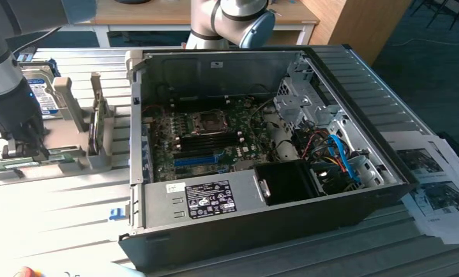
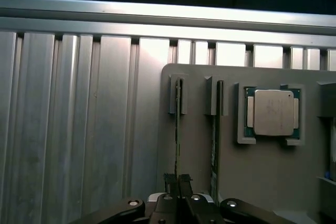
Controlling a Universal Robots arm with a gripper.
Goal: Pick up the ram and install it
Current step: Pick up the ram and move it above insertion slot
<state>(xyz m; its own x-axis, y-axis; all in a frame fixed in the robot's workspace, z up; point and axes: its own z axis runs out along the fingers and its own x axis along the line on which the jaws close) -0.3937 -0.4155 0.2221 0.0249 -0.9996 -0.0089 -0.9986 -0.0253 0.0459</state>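
Gripper [image 2: 178, 182] pinching the ram [image 2: 177, 129] in the grey holder [image 2: 199, 77]: the pick-up step, by my reading.

Exterior view: the arm [image 1: 6, 75] reaches down onto the holder, and the open computer case [image 1: 252, 144] stands just beside the holder on the exterior view's right. Wrist view: the fingers are pressed together on the thin edge of the ram, which stands on edge in a holder slot. A second stick [image 2: 216, 129] fills the neighbouring slot, and the processor [image 2: 273, 113] sits in the holder's pocket past that. The ram is seated and not yet lifted, so any pull should stay in line with the slot and clear of its neighbour.
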